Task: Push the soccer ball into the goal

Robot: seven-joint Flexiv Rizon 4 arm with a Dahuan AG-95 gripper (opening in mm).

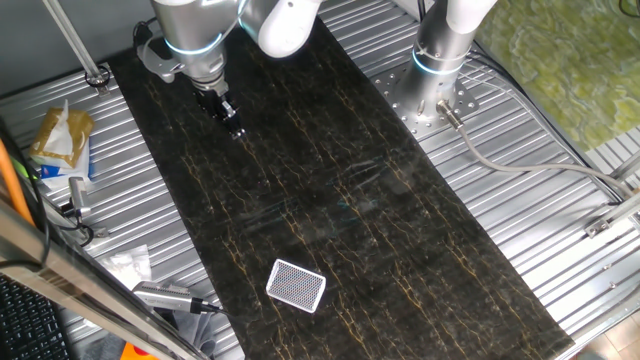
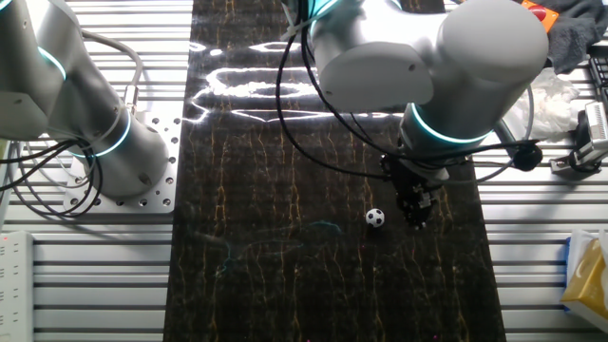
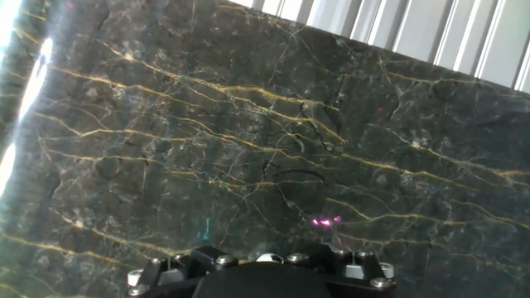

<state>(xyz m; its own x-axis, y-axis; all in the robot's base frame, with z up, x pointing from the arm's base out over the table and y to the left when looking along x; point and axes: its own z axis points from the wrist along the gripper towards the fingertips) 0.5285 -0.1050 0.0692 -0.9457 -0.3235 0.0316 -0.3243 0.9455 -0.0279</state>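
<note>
The small black-and-white soccer ball (image 2: 375, 218) lies on the dark marble mat (image 2: 285, 266), just to the left of my gripper (image 2: 416, 220). The fingers stand close together, tips at the mat, holding nothing. In one fixed view the gripper (image 1: 233, 126) is at the mat's far left and hides the ball. In the hand view only a sliver of the ball (image 3: 267, 258) shows at the bottom edge, above the gripper body. The goal (image 1: 297, 286), a small white-rimmed mesh rectangle, lies flat near the mat's front end, far from the ball.
A second arm's base (image 1: 440, 60) stands on the metal plate beside the mat, with a cable (image 1: 520, 165) trailing off it. A pack of tissues and tools (image 1: 165, 295) lie on the left. A cloth (image 2: 570, 33) and the yellow tissue pack lie off the mat.
</note>
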